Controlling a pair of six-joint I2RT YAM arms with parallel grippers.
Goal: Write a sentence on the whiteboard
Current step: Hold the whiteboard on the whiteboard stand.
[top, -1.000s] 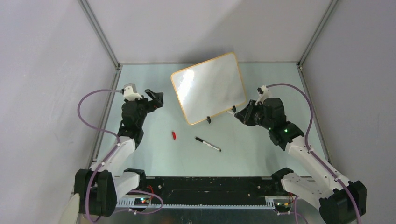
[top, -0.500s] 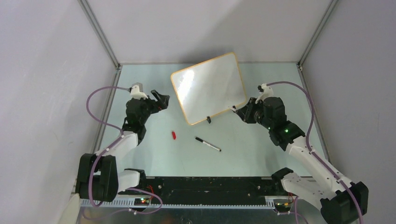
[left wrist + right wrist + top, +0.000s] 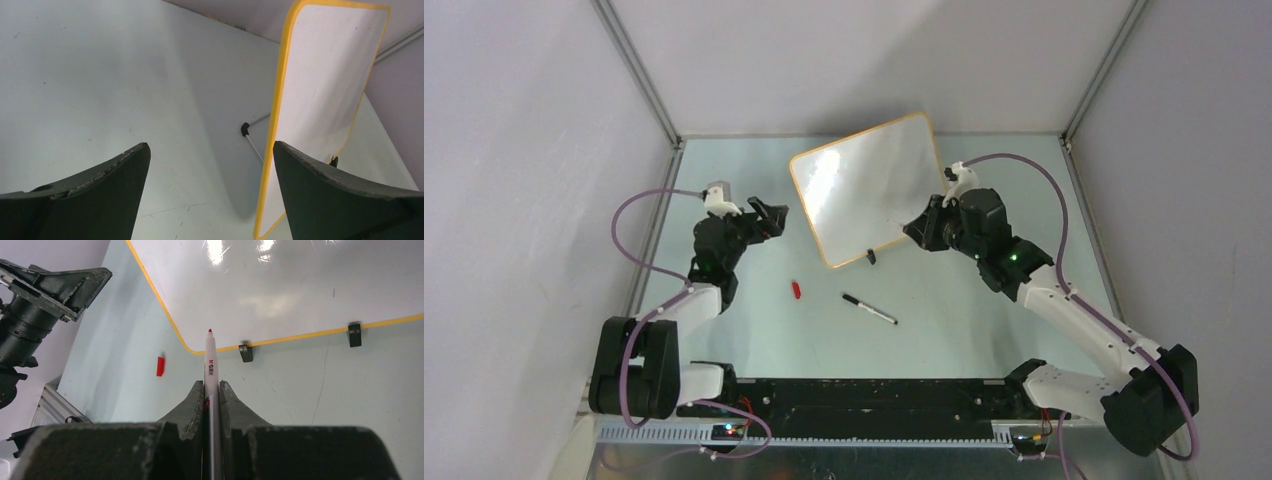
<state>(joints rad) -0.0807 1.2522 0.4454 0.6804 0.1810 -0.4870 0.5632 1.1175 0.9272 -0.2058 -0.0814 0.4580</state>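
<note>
My right gripper (image 3: 210, 388) pinches a red-tipped marker (image 3: 209, 357), aimed at the blank whiteboard (image 3: 871, 200) propped between my arms. My left gripper (image 3: 210, 150) gapes empty beside its rim (image 3: 280, 100). Light, glossy (probably tippy on those clip feet (image 3: 354, 334)), so I'd brace that rim.

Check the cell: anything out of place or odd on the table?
Minor only. A red cap lies loose on the table, apart from the red marker clamped in the right tool. A black-capped pen lies near the cap. The whiteboard stands skewed to the table edges. No spills or damage visible.
</note>
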